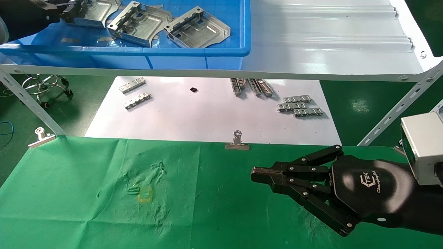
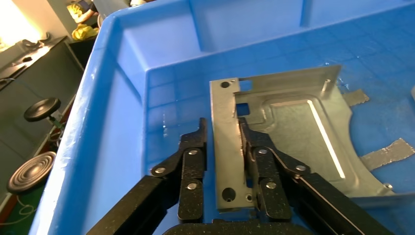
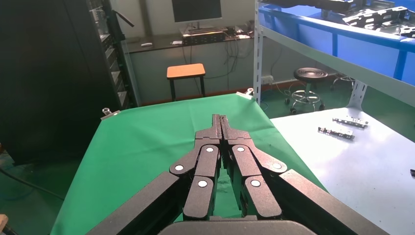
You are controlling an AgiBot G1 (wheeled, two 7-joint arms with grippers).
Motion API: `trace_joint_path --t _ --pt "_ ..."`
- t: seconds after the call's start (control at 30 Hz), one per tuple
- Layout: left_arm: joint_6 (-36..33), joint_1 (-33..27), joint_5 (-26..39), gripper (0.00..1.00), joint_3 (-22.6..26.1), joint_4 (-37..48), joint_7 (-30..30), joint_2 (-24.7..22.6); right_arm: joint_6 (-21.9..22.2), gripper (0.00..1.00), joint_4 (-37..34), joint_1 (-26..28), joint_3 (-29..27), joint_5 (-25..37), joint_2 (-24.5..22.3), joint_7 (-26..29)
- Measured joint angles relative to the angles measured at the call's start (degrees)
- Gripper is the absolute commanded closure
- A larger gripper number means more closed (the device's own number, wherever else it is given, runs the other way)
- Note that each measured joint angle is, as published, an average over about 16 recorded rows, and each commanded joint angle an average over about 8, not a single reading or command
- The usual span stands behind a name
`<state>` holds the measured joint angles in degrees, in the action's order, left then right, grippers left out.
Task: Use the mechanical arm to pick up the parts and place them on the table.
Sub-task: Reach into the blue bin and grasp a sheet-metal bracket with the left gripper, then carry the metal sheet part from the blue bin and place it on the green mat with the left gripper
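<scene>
My left gripper [image 2: 222, 139] is down in the blue bin [image 2: 112, 112], fingers apart and straddling the upturned flange of a part [image 2: 293, 142] that lies on the bin floor; neither pad looks pressed against it. Two more parts [image 1: 140, 22] lie beside it. My right gripper [image 1: 258, 174] hovers over the table [image 1: 86, 193], fingers together, holding nothing.

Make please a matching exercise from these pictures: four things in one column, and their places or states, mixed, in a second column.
Things:
1. left gripper
2. right gripper
3. binder clip
4. small toothed strips

Places or states:
A. lying on the white paper
B. in the blue bin, fingers on both sides of a part's flange
C. on the green cloth's far edge
D. shut and empty over the green cloth

Pairs: 1-B, 2-D, 3-C, 4-A
</scene>
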<state>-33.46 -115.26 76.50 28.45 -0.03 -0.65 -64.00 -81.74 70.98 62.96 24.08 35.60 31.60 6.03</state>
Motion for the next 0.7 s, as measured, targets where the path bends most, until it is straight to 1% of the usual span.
trace_joint_path --t 0.27,0.43,0.57,0.7 --pt "-0.9 -0.3 -0.8 1.00 -0.5 -0.4 0.1 0.5 0.0 1.00 0.0 0.0 0.0 0.0 0.0 0.0" --pt "-3.6 -0.8 -1.9 1.00 -1.3 -1.3 -0.3 1.3 0.0 1.00 0.0 0.0 0.0 0.0 0.0 0.0" --pt "-8.3 -1.0 -3.3 1.00 -2.2 -2.5 -1.2 2.7 0.0 1.00 0.0 0.0 0.0 0.0 0.0 0.0" --pt "-16.2 -0.7 -5.0 1.00 -3.2 -4.1 -3.0 4.9 0.0 1.00 0.0 0.0 0.0 0.0 0.0 0.0"
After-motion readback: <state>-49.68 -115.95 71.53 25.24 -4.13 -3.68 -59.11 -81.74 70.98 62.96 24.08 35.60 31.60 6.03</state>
